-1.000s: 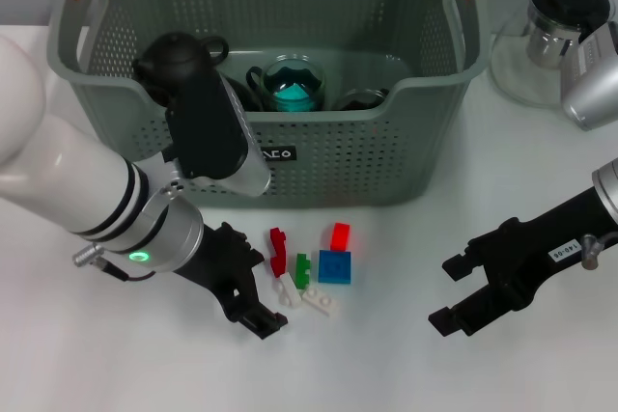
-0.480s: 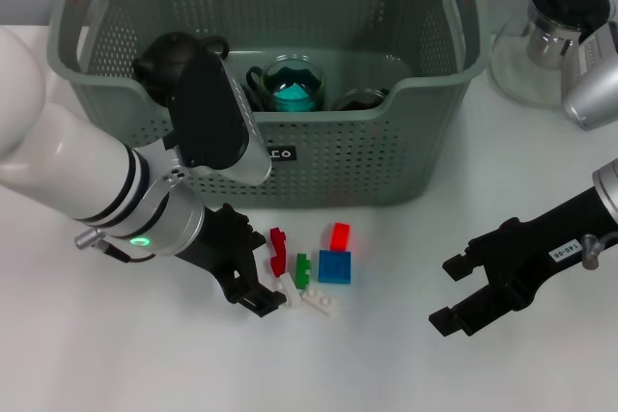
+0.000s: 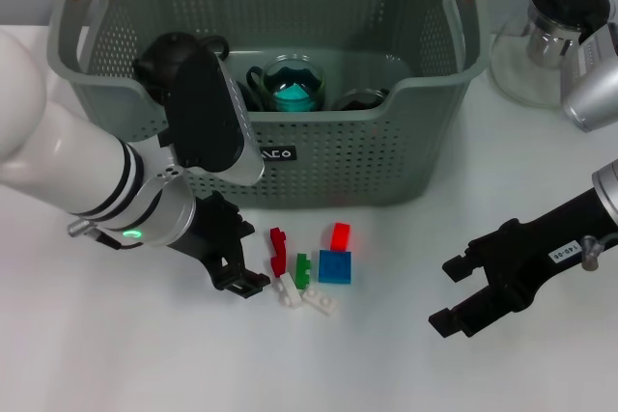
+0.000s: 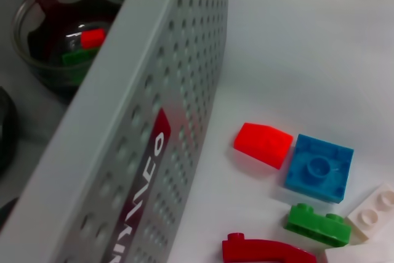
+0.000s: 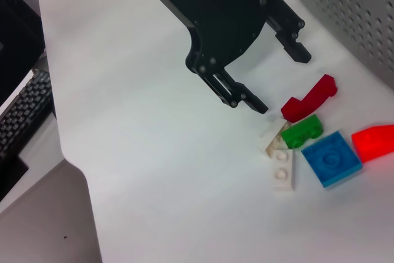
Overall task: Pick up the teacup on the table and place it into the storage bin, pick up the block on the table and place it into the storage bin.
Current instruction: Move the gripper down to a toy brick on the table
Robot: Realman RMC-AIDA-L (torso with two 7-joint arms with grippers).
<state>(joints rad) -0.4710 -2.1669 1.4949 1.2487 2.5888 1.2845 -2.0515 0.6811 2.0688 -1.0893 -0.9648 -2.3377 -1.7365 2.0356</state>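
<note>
The left gripper hangs open just left of the blocks at lower centre of the head view. The right gripper, also open, sits at lower right. Only the left wrist view shows a red and a green piece inside a glass cup in the storage bin. The dark red block lies lengthwise toward the bin, beside the green block

You see grey-green perforated storage bin, orange handle ends; blocks: dark red, green, blue, bright red, white.
</note>
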